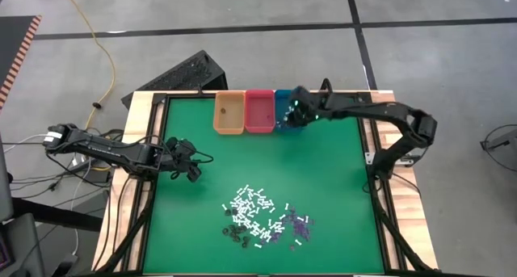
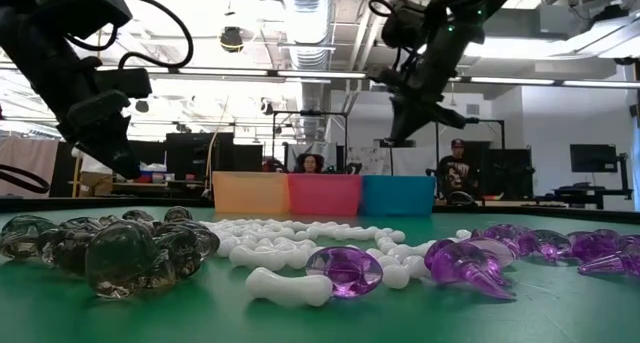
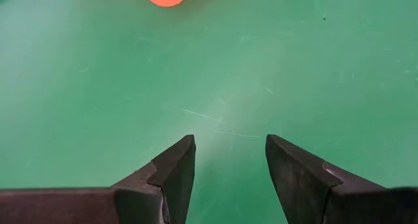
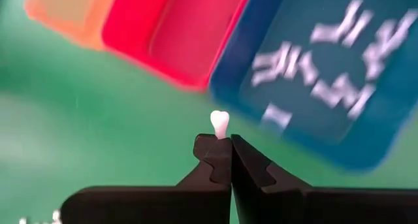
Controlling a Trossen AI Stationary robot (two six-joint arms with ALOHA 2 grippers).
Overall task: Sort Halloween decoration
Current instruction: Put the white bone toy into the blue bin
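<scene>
Between right fingers [image 4: 225, 145]: white stick [image 4: 219, 123], half-hidden.

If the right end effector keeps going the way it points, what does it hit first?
Most likely the teal bin. The right end effector, shut on a white stick, points at the bin's near edge. Depth is unclear, so it might meet the green mat first.

Tiny plastic Halloween pieces are lying in a loose heap [image 1: 262, 218] on the green mat, toward its near edge. White bone-shaped sticks [image 2: 290, 283] are filling the middle, dark smoky translucent bits [image 2: 125, 251] are clumping on one side and purple translucent bits [image 2: 470, 263] on the other. One white stick [image 4: 219, 122] is sticking up, pinched between closed fingertips, just before the blue bin [image 4: 326, 74], where more white sticks are already lying.
</scene>
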